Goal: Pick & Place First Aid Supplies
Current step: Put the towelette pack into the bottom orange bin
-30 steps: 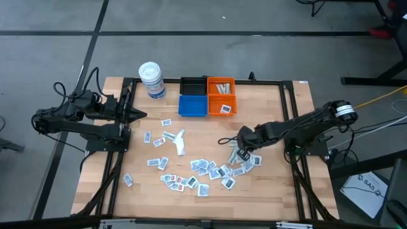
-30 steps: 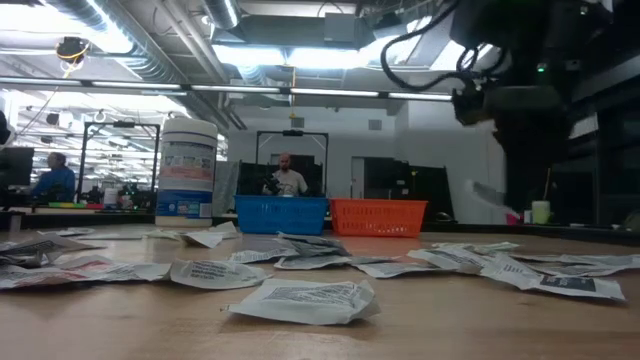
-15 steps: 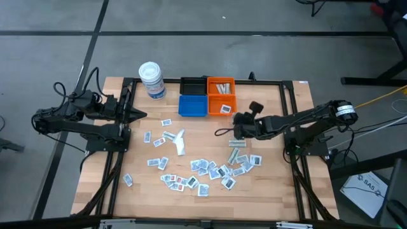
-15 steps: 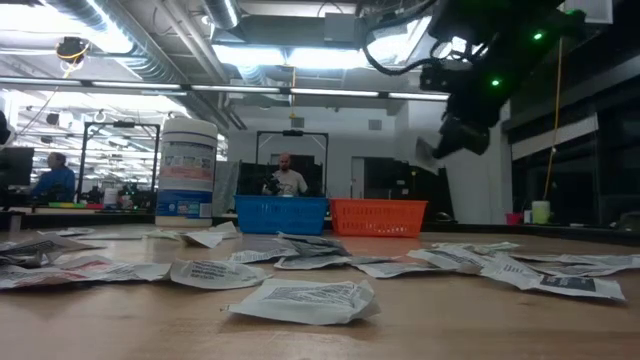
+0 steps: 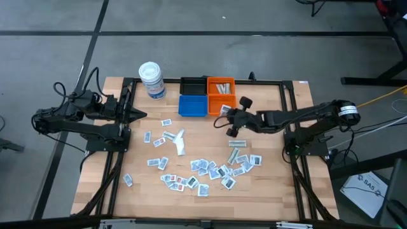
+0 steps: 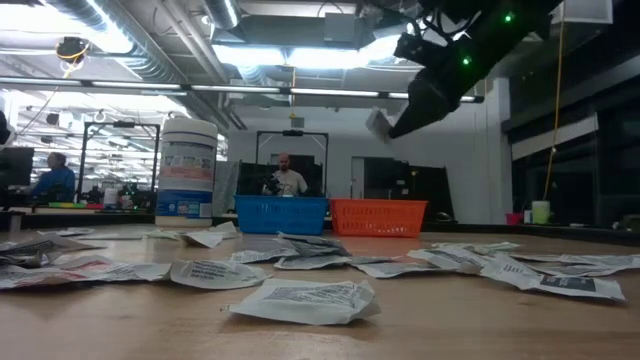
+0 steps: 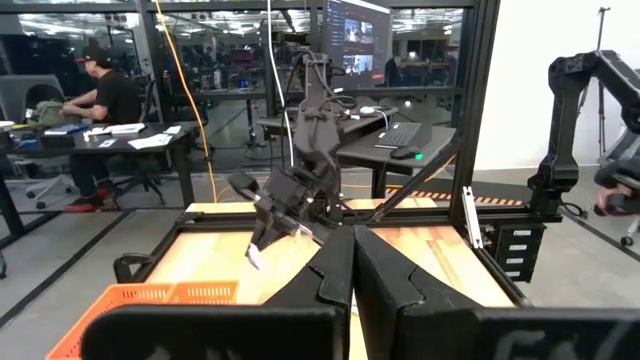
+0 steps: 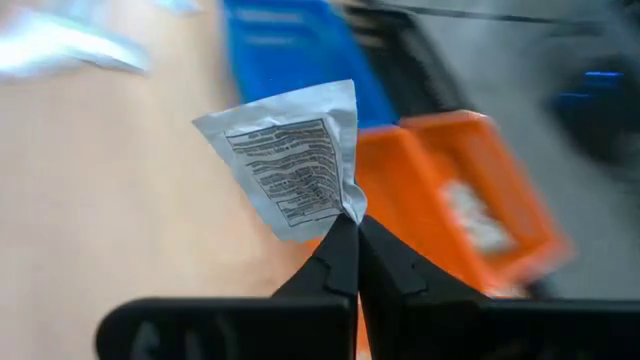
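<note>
The right pincer (image 5: 224, 116) is clenched on the corner of one white sachet (image 8: 290, 165) printed with black text, and holds it in the air just beside the near edge of the orange bin (image 5: 221, 95). In the right wrist view the sachet stands above the closed fingertips (image 8: 340, 255), with the orange bin and the blue bin (image 8: 300, 60) beyond it. In the low view the same sachet (image 6: 377, 124) hangs at the pincer tip, well above the tabletop (image 6: 480, 320).

The left pincer (image 5: 138, 115) is clenched and holds nothing. The left arm waits at the left edge of the tabletop, well apart from the bins.

The remaining first aid sachets (image 5: 210, 170) lie scattered flat over the middle and near part of the tabletop, most of them in a loose cluster toward the right. Several sachets already lie inside the orange bin.

The blue bin sits touching the left side of the orange bin. A black bin (image 5: 193, 85) stands behind the blue one. A white lidded tub (image 5: 151, 79) stands at the far left.
</note>
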Controlling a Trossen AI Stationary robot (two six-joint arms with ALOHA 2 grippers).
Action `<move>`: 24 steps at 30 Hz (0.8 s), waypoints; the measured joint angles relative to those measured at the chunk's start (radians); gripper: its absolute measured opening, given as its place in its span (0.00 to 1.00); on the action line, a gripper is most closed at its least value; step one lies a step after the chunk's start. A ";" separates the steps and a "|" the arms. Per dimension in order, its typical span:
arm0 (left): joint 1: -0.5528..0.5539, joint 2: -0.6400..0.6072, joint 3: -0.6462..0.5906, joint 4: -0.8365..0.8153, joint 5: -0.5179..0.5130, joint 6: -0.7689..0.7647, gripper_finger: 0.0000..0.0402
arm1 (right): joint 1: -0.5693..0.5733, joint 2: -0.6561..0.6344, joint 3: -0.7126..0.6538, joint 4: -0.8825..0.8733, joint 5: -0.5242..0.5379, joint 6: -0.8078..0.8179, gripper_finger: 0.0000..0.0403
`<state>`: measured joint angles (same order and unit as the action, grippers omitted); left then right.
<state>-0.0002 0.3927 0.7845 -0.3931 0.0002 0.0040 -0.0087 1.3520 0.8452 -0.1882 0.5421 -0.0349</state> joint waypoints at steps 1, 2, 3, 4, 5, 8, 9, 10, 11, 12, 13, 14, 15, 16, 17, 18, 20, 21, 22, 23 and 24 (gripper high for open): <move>0.000 0.000 0.000 0.000 0.000 0.000 0.01 | -0.008 -0.004 0.000 0.016 -0.075 0.001 0.00; 0.000 0.000 0.000 0.000 0.000 0.000 0.01 | -0.017 -0.007 0.000 0.035 -0.147 0.004 0.00; 0.000 0.000 0.000 0.000 0.000 0.000 0.01 | -0.023 -0.007 0.000 0.063 -0.218 0.007 0.00; 0.000 0.000 0.000 0.000 0.000 0.000 0.01 | -0.030 -0.007 0.000 0.089 -0.291 0.007 0.00; 0.000 0.000 0.000 0.000 0.000 0.000 0.01 | -0.037 -0.007 0.000 0.111 -0.362 0.004 0.00; 0.000 0.000 0.000 0.000 0.000 0.000 0.01 | -0.059 -0.007 0.000 0.192 -0.576 0.004 0.00; 0.000 0.000 0.000 0.000 0.000 0.000 0.01 | -0.066 -0.007 0.000 0.212 -0.644 0.004 0.00; 0.000 0.000 0.000 0.000 0.000 0.000 0.01 | -0.071 -0.007 0.000 0.231 -0.710 0.006 0.00; 0.000 0.000 0.000 0.000 0.000 0.000 0.01 | -0.077 -0.007 0.000 0.250 -0.775 0.015 0.00; 0.000 0.000 0.000 0.000 0.000 0.000 0.01 | -0.082 -0.007 0.000 0.269 -0.833 0.030 0.00; 0.000 0.000 0.000 0.000 0.000 0.000 0.01 | -0.087 -0.007 0.000 0.290 -0.886 0.052 0.00; 0.000 0.000 0.000 0.000 0.000 0.000 0.01 | -0.092 -0.007 0.000 0.310 -0.934 0.079 0.00; 0.000 0.000 0.000 0.000 0.000 0.000 0.01 | -0.098 -0.007 0.000 0.324 -0.976 0.104 0.00; 0.000 0.000 0.000 0.000 0.000 0.000 0.01 | -0.103 -0.007 0.000 0.338 -1.014 0.131 0.00; 0.000 0.000 0.000 0.000 0.000 0.000 0.01 | -0.107 -0.007 0.000 0.352 -1.046 0.155 0.00; 0.000 0.000 0.000 0.000 0.000 0.000 0.01 | -0.110 -0.007 0.000 0.363 -1.074 0.176 0.00; 0.000 0.000 0.000 0.000 0.000 0.000 0.01 | -0.117 -0.007 0.000 0.376 -1.117 0.214 0.00; 0.000 0.000 0.000 0.000 0.000 0.000 0.01 | -0.120 -0.007 0.000 0.379 -1.130 0.234 0.00; 0.000 0.000 0.000 0.000 0.000 0.000 0.01 | -0.122 -0.007 0.000 0.381 -1.140 0.250 0.00; 0.000 0.000 0.000 0.000 0.000 0.000 0.01 | -0.124 -0.007 0.000 0.382 -1.145 0.259 0.00; 0.000 0.000 0.000 0.000 0.000 0.000 0.01 | -0.126 -0.007 0.000 0.383 -1.149 0.266 0.00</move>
<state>-0.0003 0.3925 0.7845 -0.3931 0.0003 0.0036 -0.1346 1.3445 0.8452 0.1951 -0.6070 0.2309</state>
